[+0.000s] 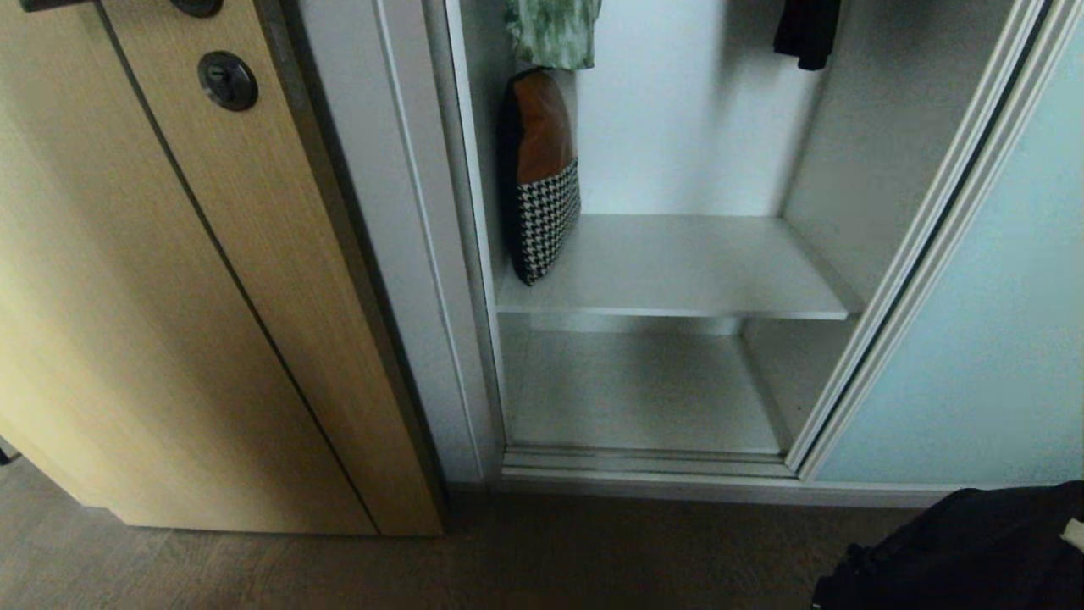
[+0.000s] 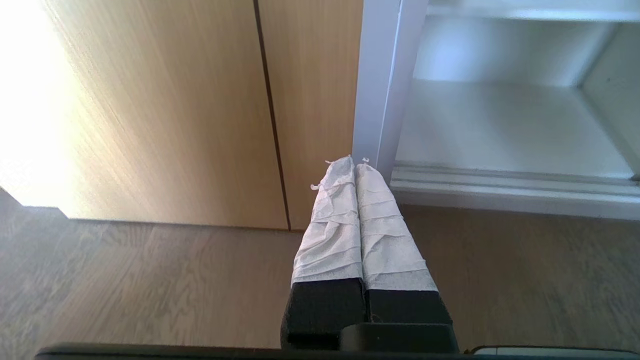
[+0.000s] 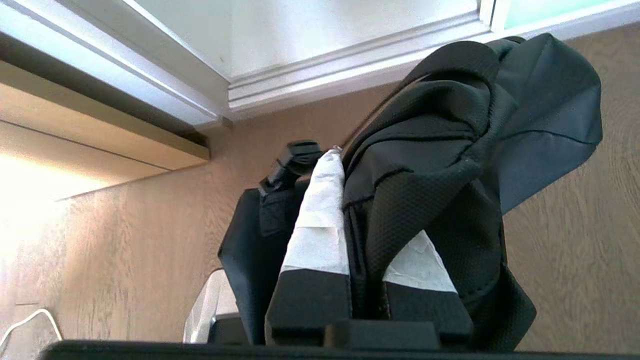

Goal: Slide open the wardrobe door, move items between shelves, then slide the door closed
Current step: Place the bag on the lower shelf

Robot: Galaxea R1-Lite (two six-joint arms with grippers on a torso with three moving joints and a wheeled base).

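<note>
Currently the sliding wardrobe door (image 1: 974, 339) stands open. The right gripper (image 3: 367, 220) pinches the black bag (image 3: 450, 150) above the floor before the wardrobe; shelving and closing remain. The left gripper (image 2: 356, 165) is pressed together, idle.

This is a room in a home, most likely a bedroom or hallway with a built-in wardrobe. The wardrobe (image 1: 677, 254) has white walls and flat white shelves (image 1: 677, 271), and its sliding door (image 1: 974, 339) of pale frosted glass in a thin silver frame runs on a floor track (image 1: 644, 464). Clothes hang inside: a green patterned garment (image 1: 555, 32) and a dark one (image 1: 806, 32). A cushion (image 1: 542, 178), brown above and houndstooth below, leans upright on the shelf against the left wall. Beside the wardrobe stands a light wood room door (image 1: 169, 296) with a dark round lock (image 1: 227, 80). The floor (image 1: 339, 568) is wood-look planking, and a soft black bag (image 1: 965, 551) shows low at the right.
</note>
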